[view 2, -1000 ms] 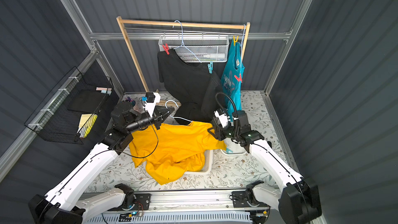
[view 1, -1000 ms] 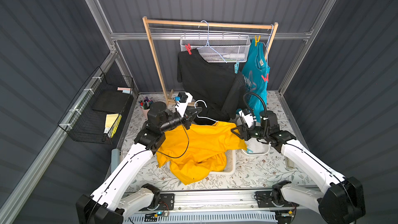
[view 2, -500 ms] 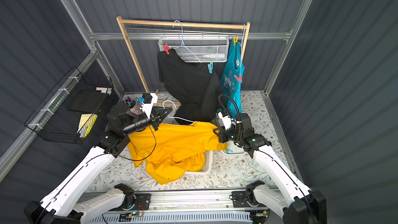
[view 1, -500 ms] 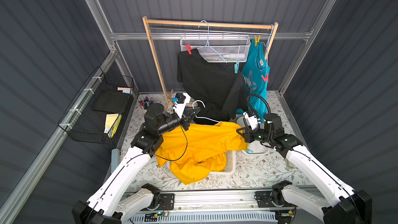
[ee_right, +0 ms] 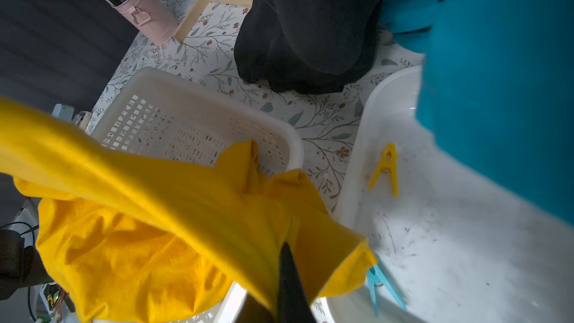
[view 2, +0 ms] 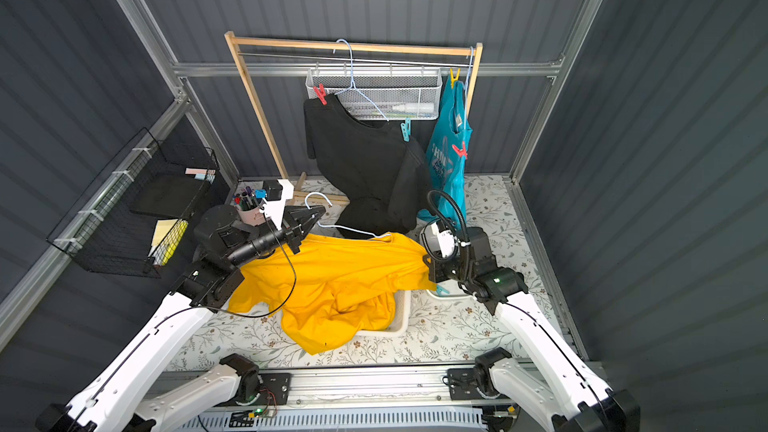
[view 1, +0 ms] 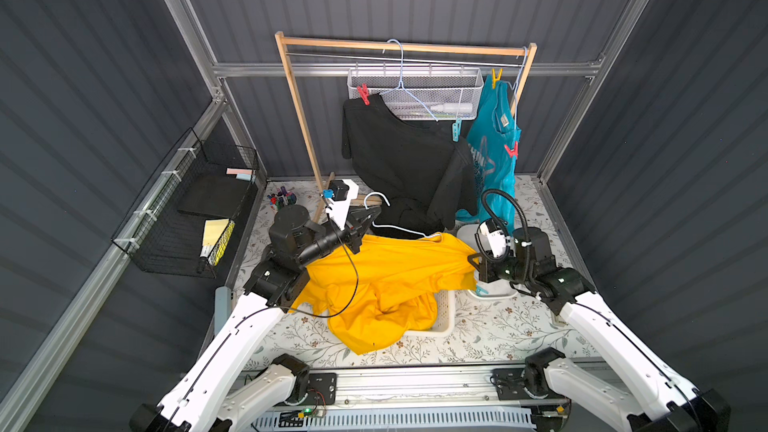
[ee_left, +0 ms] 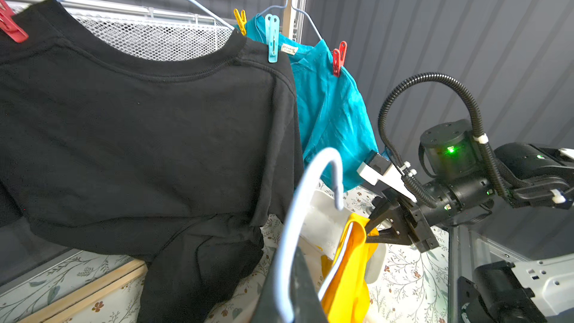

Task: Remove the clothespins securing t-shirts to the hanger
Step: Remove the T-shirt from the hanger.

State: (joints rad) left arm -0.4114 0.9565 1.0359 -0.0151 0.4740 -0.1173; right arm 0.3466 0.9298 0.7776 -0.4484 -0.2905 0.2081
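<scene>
The mustard-yellow t-shirt [view 1: 386, 280] sags over the basket, still on a pale hanger [view 1: 399, 228]. My left gripper [view 1: 372, 216] [ee_left: 292, 299] is shut on the hanger's neck. My right gripper [view 1: 473, 261] [ee_right: 279, 299] is shut on the shirt's shoulder edge. On the rack hang the black t-shirt [view 1: 399, 160], pinned by a red clothespin [view 1: 363, 94] and a teal one [view 1: 456, 128], and the teal t-shirt [view 1: 494, 135], pinned by a yellow clothespin [view 1: 495, 78] and a red one [view 1: 511, 150]. Loose yellow [ee_right: 385, 169] and teal [ee_right: 383, 287] clothespins lie in the tub.
A white laundry basket [view 1: 444, 317] sits under the yellow shirt, with a white tub [view 1: 498, 292] to its right. Behind the wooden rack [view 1: 299, 118] hangs a white mesh basket [view 1: 415, 89]. A pink pen cup [ee_right: 149, 17] stands at the back left, and a black wire basket [view 1: 187, 218] hangs on the left wall.
My right gripper has shut on the yellow shirt's shoulder and drawn it slightly right. The left gripper has shifted a little left with the hanger, stretching the shirt between them.
</scene>
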